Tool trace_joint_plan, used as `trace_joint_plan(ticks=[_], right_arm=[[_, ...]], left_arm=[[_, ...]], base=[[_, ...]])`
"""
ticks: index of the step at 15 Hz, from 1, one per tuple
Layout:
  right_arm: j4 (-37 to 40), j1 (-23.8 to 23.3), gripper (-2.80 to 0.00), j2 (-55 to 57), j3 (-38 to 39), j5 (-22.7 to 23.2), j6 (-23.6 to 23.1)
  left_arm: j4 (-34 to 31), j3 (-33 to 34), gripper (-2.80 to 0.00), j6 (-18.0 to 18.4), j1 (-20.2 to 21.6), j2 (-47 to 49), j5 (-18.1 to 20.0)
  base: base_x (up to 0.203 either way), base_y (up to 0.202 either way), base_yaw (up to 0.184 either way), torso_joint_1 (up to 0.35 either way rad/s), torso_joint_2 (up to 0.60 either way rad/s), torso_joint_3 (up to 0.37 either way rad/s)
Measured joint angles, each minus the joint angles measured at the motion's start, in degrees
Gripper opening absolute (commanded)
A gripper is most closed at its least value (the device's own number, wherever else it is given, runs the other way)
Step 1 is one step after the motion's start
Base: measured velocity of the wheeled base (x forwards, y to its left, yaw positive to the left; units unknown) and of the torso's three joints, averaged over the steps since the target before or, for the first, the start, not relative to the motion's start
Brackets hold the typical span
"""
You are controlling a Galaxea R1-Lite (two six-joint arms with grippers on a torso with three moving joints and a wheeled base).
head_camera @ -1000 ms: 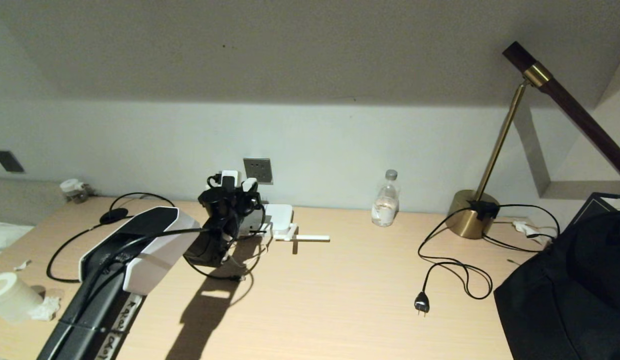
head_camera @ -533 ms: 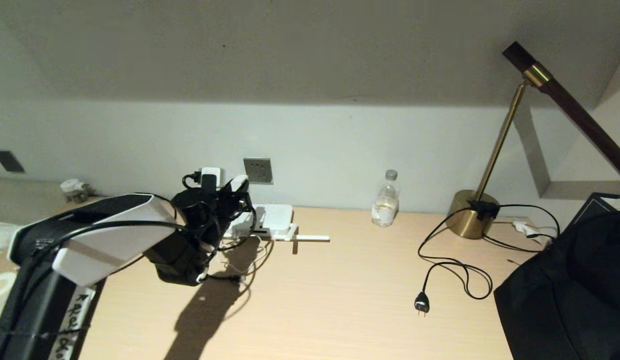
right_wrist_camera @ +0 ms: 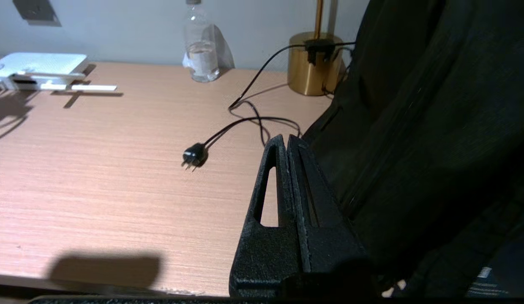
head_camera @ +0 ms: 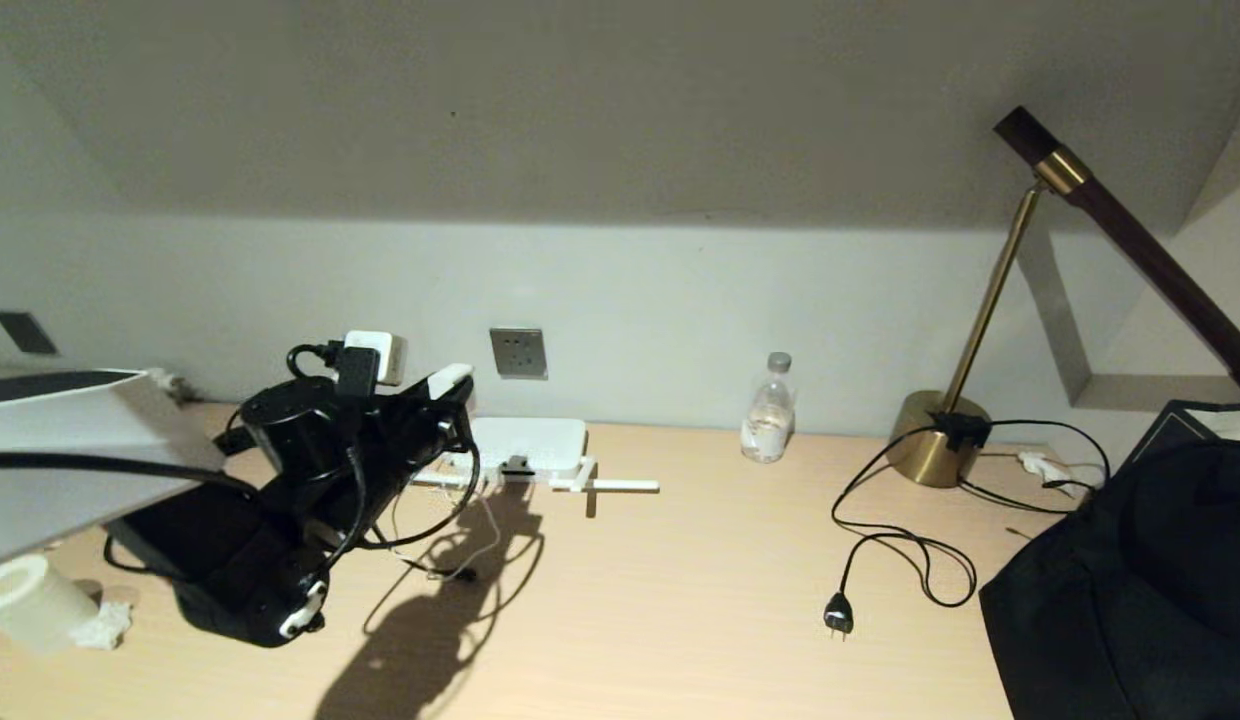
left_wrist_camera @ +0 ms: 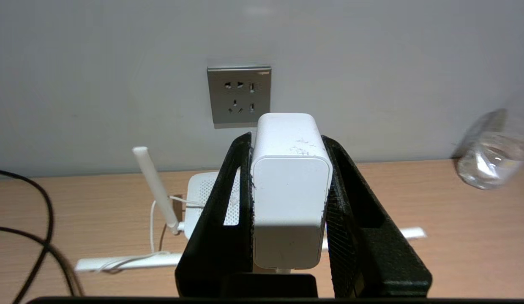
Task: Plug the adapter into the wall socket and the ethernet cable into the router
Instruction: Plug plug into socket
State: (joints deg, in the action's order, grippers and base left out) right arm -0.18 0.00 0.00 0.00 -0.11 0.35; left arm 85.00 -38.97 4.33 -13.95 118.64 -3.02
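You are looking at a scene with no brand or writing that can be read on the adapter point(left_wrist_camera: 290, 198) or the router point(head_camera: 528, 443). Your left tool point(left_wrist_camera: 287, 147) is gripping the adapter, its two black fingers point(left_wrist_camera: 228, 202) pressing on the block's two side faces. The adapter is a plain white rounded block with a few faint scuffs on its upper face. Its long axis is running straight toward the wall, with the far end aimed at the wall socket point(left_wrist_camera: 239, 95) and not yet touching it. In the left wrist view that far end is sitting just below the grey plate's lower edge and a little off toward the water bottle point(head_camera: 768, 410). The socket is a square grey plate with several small pin holes.

The router is lying flat on the surface point(head_camera: 680, 600) below the socket, against the wall. One white antenna point(left_wrist_camera: 154, 185) is standing tilted and others are lying flat. A thin white cord is hanging down from the adapter. A black cable point(left_wrist_camera: 42, 211) is looping on the surface near the left arm.

Your right tool point(right_wrist_camera: 287, 143) is sitting with its fingers pressed together, holding nothing, beside a black bag point(right_wrist_camera: 435, 126), with a black two-pin plug point(right_wrist_camera: 193, 154) lying nearby.
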Motion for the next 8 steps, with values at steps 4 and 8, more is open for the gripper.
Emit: trace_joint_plan(ticks=[4, 8], right_arm=[[0.0, 0.0, -2.80, 0.0, 0.0, 0.0, 0.0], [0.0, 0.0, -2.80, 0.0, 0.0, 0.0, 0.0]], left_arm=[[0.2, 2.9, -2.80, 0.1, 0.0, -4.2, 0.2], [0.2, 4.3, -2.80, 0.1, -0.1, -5.1, 0.2]], base=[[0.000, 0.000, 0.000, 0.057, -0.12, -0.064], [0.000, 0.000, 0.000, 0.002, 0.00, -0.047]])
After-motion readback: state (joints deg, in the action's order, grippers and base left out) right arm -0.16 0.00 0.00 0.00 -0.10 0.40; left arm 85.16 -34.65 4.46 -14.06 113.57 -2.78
